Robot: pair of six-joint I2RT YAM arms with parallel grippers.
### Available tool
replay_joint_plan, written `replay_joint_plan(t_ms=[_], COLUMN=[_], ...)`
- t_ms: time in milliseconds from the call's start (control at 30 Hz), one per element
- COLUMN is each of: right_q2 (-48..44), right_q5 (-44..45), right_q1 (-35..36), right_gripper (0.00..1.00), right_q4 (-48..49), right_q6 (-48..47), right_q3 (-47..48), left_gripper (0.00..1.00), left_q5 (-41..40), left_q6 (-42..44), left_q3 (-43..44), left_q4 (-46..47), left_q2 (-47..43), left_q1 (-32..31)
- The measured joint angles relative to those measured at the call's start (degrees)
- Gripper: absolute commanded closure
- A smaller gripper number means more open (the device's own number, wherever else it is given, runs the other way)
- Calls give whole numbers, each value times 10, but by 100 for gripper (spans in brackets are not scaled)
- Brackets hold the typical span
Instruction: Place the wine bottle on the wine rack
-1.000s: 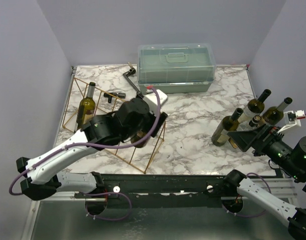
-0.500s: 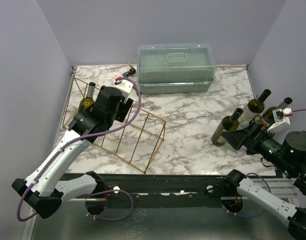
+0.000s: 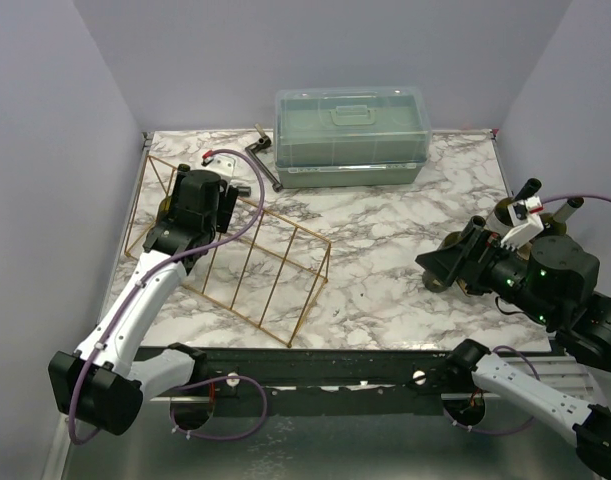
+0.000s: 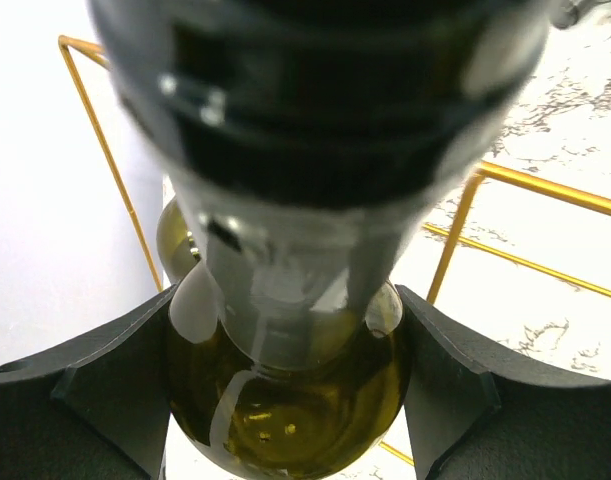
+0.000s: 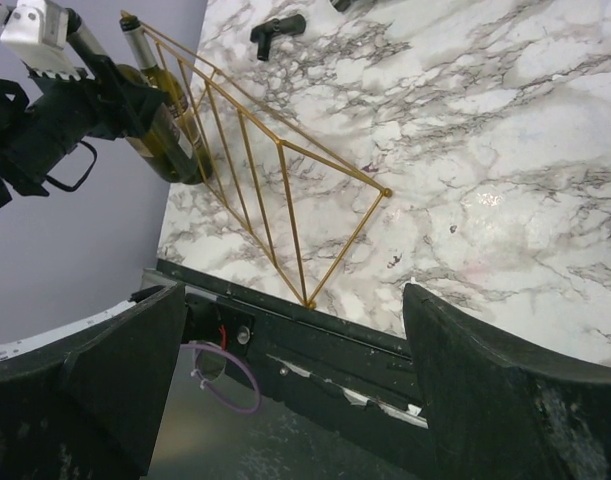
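The gold wire wine rack (image 3: 285, 222) lies at the table's left and also shows in the right wrist view (image 5: 275, 180). An olive-green wine bottle (image 4: 285, 410) rests in its far-left slot, neck up. In the top view my left arm hides most of it. My left gripper (image 3: 190, 208) is closed on a second bottle, its fingers (image 4: 115, 400) flanking the bottle's shoulder, close against the glass. The right wrist view shows the bottle (image 5: 160, 130) with the left gripper (image 5: 115, 105) at it. My right gripper (image 3: 437, 266) is open and empty, raised at the right, pointing left.
A translucent green lidded box (image 3: 352, 135) stands at the back centre, with a black tool (image 3: 265, 165) beside it. More wine bottles (image 3: 513, 208) stand at the right, partly behind my right arm. The black front rail (image 5: 365, 350) runs along the near edge.
My left arm swung from the rack's middle to its far-left end and came down with a held bottle beside the one there. My right arm sank a little and turned left, in front of the standing bottles.
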Motion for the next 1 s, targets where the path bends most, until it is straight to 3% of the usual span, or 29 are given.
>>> replay_joint_plan(t_ms=[267,1000], right_q2=[3,0], right_q5=[-16,-33], right_q1=[0,0], right_gripper=[8,8], right_q4=[19,49], right_q6=[1,0], right_q3=[-25,-55], left_gripper=[100,100], left_q5=[1,12], left_q6=[-23,-39], left_q3=[-47,-90], left_q4=[48,69], left_q2=[13,38], left_q1=[26,33])
